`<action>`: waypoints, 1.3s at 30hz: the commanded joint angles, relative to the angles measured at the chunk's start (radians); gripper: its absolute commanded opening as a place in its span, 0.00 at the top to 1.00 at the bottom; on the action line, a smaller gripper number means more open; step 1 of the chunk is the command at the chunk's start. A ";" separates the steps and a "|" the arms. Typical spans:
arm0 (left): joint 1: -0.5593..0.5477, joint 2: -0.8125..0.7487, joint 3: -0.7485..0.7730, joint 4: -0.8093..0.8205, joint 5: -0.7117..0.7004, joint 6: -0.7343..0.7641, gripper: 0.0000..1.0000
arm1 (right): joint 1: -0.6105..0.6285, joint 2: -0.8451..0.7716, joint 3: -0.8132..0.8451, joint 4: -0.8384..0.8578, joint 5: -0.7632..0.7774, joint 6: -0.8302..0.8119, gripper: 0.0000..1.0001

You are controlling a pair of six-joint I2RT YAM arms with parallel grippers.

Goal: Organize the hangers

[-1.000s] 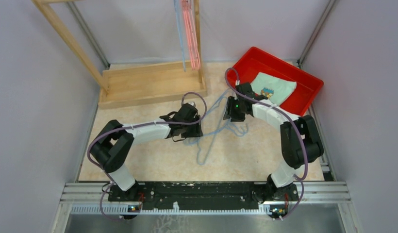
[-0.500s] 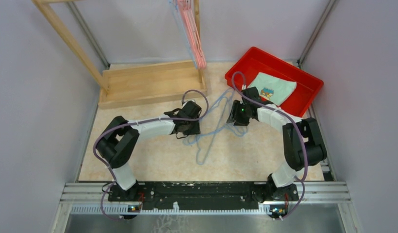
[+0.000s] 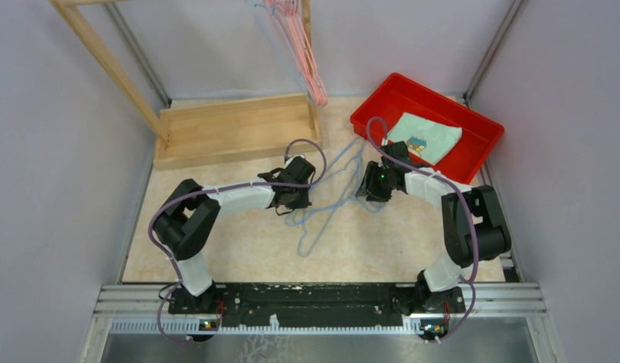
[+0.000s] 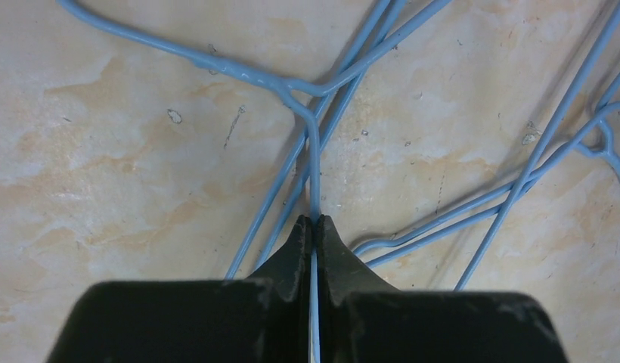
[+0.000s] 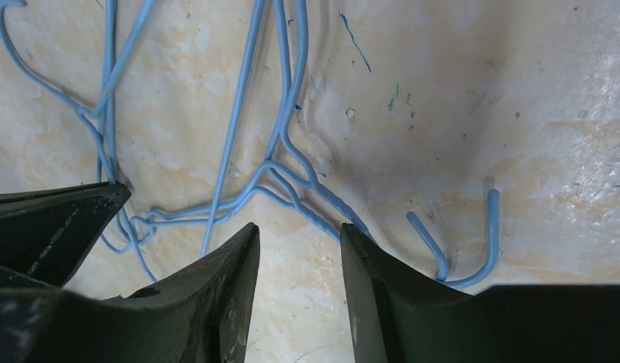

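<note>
We look down on a pale, marbled table (image 3: 239, 242) with two black-and-white robot arms reaching in from the near edge. A loose tangle of blue hangers (image 3: 331, 203) lies flat on the table between the two arms, their wires crossing over one another.

The left gripper (image 4: 314, 221) is low over the near-left side of the tangle. In the left wrist view its two black jaws are pressed together on one shoulder wire of a blue hanger (image 4: 314, 166), just below the fork where the two shoulder wires split. Other blue wires run underneath and beside that wire.

The right gripper (image 5: 296, 234) is at the far-right side of the tangle. Its jaws stand apart with bare table showing between them, and they grip nothing. A twisted blue neck runs up to the tip of one finger (image 5: 375, 287) and disappears behind it; we cannot tell whether it touches. Just beyond that finger a blue hook (image 5: 493, 227) lies on the table.

At the far edge, a set of pink hangers (image 3: 313, 72) hangs from a wooden rack (image 3: 231, 132), well apart from the blue ones on the table.

To the far right sits a red bin (image 3: 394, 102) holding a folded pale cloth (image 3: 424, 140). Purple cables (image 3: 303, 146) loop along both arms.
</note>
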 commanded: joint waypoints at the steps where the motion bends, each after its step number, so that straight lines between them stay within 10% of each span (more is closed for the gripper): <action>1: 0.002 0.031 -0.041 -0.056 -0.020 0.037 1.00 | -0.009 -0.049 0.001 0.052 -0.020 0.000 0.56; 23: 0.030 -0.406 -0.069 -0.319 -0.255 0.321 1.00 | -0.012 -0.147 0.105 -0.027 -0.127 -0.038 0.56; 39: 0.113 -0.626 0.230 -0.505 -0.521 0.625 1.00 | -0.012 -0.186 0.107 -0.045 -0.130 -0.027 0.56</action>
